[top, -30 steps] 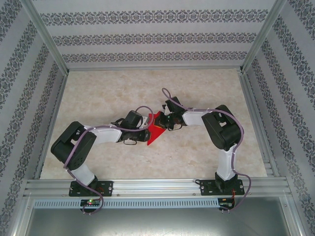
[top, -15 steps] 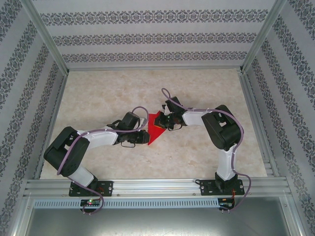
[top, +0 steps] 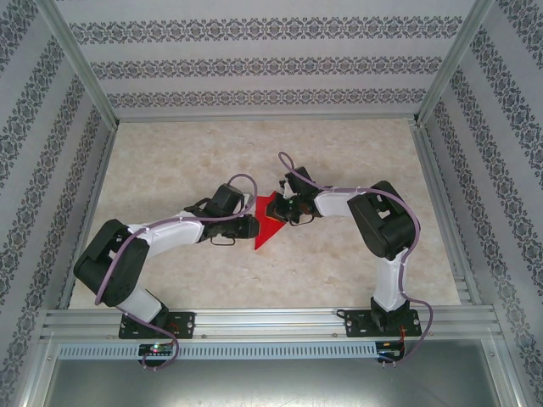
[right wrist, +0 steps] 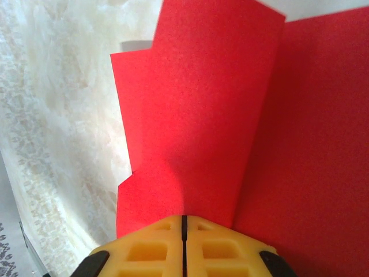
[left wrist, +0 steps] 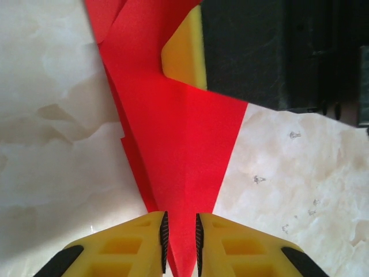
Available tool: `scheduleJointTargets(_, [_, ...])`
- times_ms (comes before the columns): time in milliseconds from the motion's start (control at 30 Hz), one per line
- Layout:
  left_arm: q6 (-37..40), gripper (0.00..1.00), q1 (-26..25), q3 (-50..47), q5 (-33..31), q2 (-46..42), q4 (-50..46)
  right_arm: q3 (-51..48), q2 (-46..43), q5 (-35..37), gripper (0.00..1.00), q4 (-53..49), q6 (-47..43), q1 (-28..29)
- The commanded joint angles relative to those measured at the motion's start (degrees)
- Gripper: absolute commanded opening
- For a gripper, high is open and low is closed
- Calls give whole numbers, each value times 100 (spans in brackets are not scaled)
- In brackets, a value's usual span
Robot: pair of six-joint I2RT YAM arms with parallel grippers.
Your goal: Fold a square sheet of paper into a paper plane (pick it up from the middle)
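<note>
Seen from above, the folded sheet of paper (top: 266, 222) lies in the middle of the table (top: 356, 161). Its long axis runs from 1 o'clock to 7 o'clock, with the sharp tip toward 7. The left hand (top: 253, 229) is at its 9 o'clock side and the right hand (top: 286, 210) at 2 o'clock, the right one nearer. The left wrist camera adds a detail: the yellow fingers (left wrist: 138, 242) stand slightly apart, the tip between them. The right wrist camera shows that hand closed, apparently pinching a raised flap. I think the next crease depends on this tip.
</note>
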Motion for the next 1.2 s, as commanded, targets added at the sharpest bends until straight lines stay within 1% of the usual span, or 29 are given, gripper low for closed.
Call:
scheduleJointTargets(0, [-148,23,-42,296,410,257,257,-190,392,362,8,-221,-29,66])
scheduleJointTargets(67, [-236,21,-37,313,683,522,503,-184,376,354,8,-219,-31,70])
scheduleJointTargets(167, [-279,18,-28,223,823,794,708,-179,348,327,7,-237,-46,54])
scheduleJointTargets(233, [-396,17,15,56,978,918,1025,-186,329,309,7,-245,-55,48])
scheduleJointTargets(467, [-629,15,58,-347,1215,1174,1559,-214,298,369,6,-303,-108,-1])
scheduleJointTargets(633, [-786,15,60,-756,1328,1118,1810,-212,303,520,5,-407,-143,-22])
scheduleJointTargets(800, [-856,15,45,-1158,1345,849,1846,-227,308,746,5,-583,-204,-52])
scheduleJointTargets(1000, [-958,15,-117,-1603,1362,521,1916,-291,342,893,4,-606,-174,-75])
scheduleJointTargets(1167, [-1020,15,-251,-1854,1312,416,1978,-303,355,940,4,-639,-187,-78])
